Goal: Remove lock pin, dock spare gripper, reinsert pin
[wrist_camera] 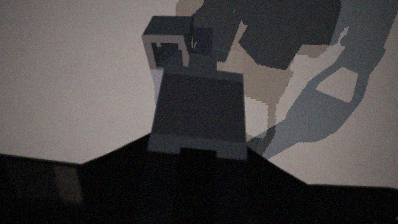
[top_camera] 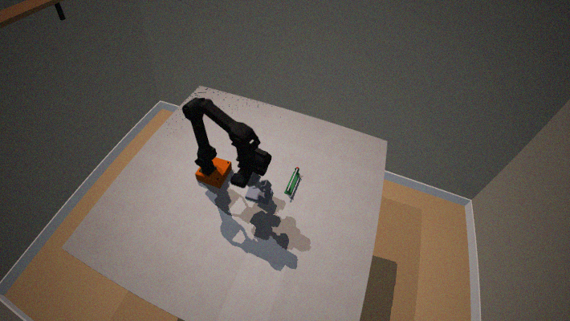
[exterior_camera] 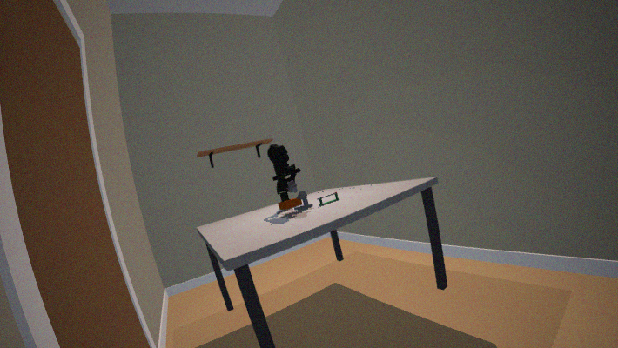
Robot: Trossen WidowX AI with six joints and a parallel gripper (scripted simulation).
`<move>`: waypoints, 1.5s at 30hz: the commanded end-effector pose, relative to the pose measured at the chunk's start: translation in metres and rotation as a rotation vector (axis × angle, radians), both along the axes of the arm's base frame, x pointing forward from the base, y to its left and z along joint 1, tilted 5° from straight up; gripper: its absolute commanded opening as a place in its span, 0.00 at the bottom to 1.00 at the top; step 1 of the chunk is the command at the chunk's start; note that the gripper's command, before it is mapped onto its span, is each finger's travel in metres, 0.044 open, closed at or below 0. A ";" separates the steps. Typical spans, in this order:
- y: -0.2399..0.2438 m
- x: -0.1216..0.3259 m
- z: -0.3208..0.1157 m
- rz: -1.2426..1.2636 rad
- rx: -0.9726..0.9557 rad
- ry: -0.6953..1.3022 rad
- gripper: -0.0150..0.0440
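Observation:
My gripper (top_camera: 251, 171) (exterior_camera: 290, 177) (wrist_camera: 194, 140) is shut on the spare gripper (exterior_camera: 292, 187) (wrist_camera: 197, 107), a grey block, and holds it above the table. In the top view my arm hides most of that block. The grey mount (top_camera: 253, 195) (exterior_camera: 304, 197) (wrist_camera: 167, 26) stands on the table in the arm's shadow. In the wrist view its framed opening shows just beyond the held block. In the exterior view the two look apart; the exact gap is unclear. The pin, with a red end (top_camera: 297, 168), appears to lie along the green cradle (top_camera: 287, 193) (exterior_camera: 329, 203), away from the mount.
The orange arm base (top_camera: 213, 174) (exterior_camera: 290, 204) stands on the pale table (top_camera: 333, 160) (exterior_camera: 370, 196), on the arm's side of the mount. The green cradle stands beyond the mount from the base. A wooden shelf (exterior_camera: 235, 148) is on the wall. Arm shadows cross the table around the mount.

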State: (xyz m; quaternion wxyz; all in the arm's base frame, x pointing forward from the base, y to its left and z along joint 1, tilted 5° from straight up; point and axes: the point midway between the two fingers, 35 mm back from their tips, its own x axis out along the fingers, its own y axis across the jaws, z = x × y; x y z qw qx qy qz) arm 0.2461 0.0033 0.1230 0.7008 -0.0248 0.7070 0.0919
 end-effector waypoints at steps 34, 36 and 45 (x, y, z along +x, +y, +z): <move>0.035 0.003 0.002 0.097 -0.114 0.191 0.25; 0.035 0.005 0.000 0.097 -0.114 0.191 0.25; 0.037 0.011 -0.010 0.097 -0.113 0.189 0.25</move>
